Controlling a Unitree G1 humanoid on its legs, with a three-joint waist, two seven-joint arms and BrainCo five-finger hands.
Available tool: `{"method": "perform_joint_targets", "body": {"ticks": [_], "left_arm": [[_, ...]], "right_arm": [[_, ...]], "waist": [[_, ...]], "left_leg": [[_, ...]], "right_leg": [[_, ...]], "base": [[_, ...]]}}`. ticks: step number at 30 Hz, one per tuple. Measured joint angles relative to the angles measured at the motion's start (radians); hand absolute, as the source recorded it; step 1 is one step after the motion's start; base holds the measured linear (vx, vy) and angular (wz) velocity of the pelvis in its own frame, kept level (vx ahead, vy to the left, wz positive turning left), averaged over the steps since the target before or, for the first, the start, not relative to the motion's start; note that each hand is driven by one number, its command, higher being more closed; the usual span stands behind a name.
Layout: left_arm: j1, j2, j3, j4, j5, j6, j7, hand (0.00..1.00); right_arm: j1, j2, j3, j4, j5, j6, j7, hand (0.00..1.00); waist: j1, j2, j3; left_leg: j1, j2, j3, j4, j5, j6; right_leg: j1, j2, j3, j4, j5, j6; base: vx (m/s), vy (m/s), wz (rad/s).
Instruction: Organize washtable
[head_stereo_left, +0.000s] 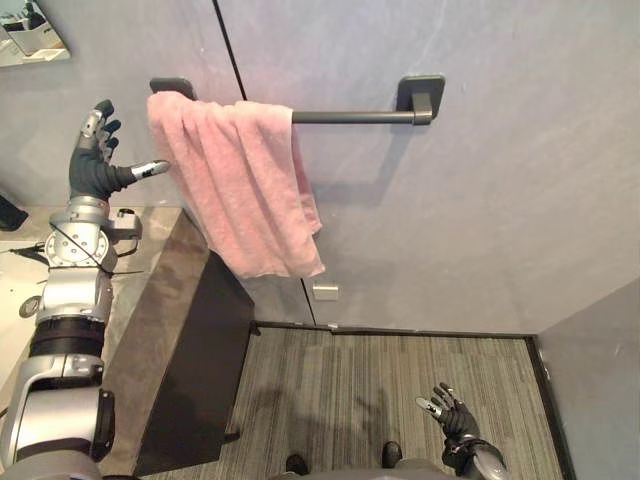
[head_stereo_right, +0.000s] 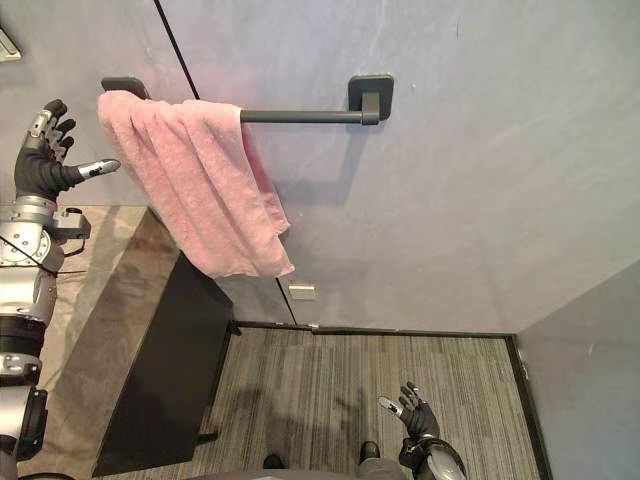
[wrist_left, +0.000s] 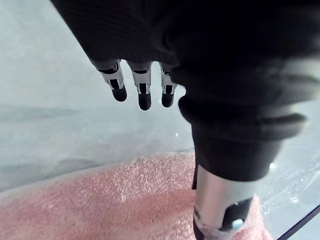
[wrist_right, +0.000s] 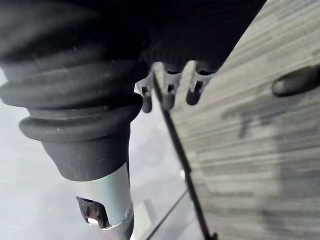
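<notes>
Wall rail (head_stereo_left: 350, 117) w/ pink towel (head_stereo_left: 240, 180), L hand (head_stereo_left: 92, 165) just beside, fingers straight.

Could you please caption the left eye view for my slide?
Left robot hand open beside a pink towel draped over the wall bar.

Dark towel bar (head_stereo_left: 350, 117) on the grey wall (head_stereo_left: 500, 220) — pink towel (head_stereo_left: 245, 190) over its left end

Bathroom, pink towel (head_stereo_left: 240, 185) on wall rail (head_stereo_left: 350, 117)
</notes>
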Motion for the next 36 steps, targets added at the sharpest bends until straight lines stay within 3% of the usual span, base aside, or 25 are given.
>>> {"method": "perform_joint_targets", "body": {"ticks": [6, 15, 21, 31, 36], "left_arm": [[-0.022, 0.008, -0.033, 0.061, -0.035, 0.001, -0.049, 0.00], [-0.036, 0.041, -0.113, 0.130, -0.085, 0.016, -0.124, 0.00], [-0.111, 0.041, -0.189, 0.222, -0.051, 0.033, -0.123, 0.00], [-0.227, 0.039, -0.200, 0.358, -0.003, 0.042, -0.078, 0.00], [-0.283, 0.040, -0.188, 0.395, -0.009, 0.042, -0.069, 0.00]], "right_arm": [[0.018, 0.000, 0.006, 0.000, 0.000, 0.000, 0.001, 0.00], [0.031, 0.000, 0.009, 0.000, 0.001, 0.001, 0.022, 0.00], [0.025, -0.001, 0.011, 0.000, 0.003, 0.001, 0.021, 0.00], [-0.010, -0.017, 0.008, -0.028, 0.016, 0.000, 0.021, 0.00], [-0.030, -0.018, 0.007, -0.040, 0.024, -0.001, 0.020, 0.00]], "waist": [[-0.002, -0.001, -0.001], [-0.023, -0.006, 0.000], [-0.028, -0.036, 0.021], [-0.031, -0.058, 0.092], [-0.028, -0.084, 0.131]], "left_leg": [[-0.040, -0.001, 0.003, 0.000, 0.013, 0.014], [-0.051, -0.003, 0.031, -0.040, 0.034, 0.005], [-0.073, -0.002, 0.044, -0.040, 0.043, 0.008], [-0.093, -0.005, 0.069, -0.039, 0.043, 0.008], [-0.123, -0.007, 0.082, -0.032, 0.043, 0.008]], "right_leg": [[-0.045, 0.002, 0.021, -0.017, 0.035, -0.001], [-0.075, 0.004, 0.046, -0.053, 0.075, 0.003], [-0.102, 0.007, 0.056, -0.055, 0.084, 0.002], [-0.138, 0.004, 0.081, -0.052, 0.095, 0.005], [-0.173, 0.001, 0.110, -0.053, 0.112, 0.008]], "base": [[-0.10, 0.002, -0.09], [-0.05, -0.004, -0.11], [0.02, -0.007, -0.07], [0.01, 0.002, -0.07], [-0.04, 0.002, -0.10]]}}
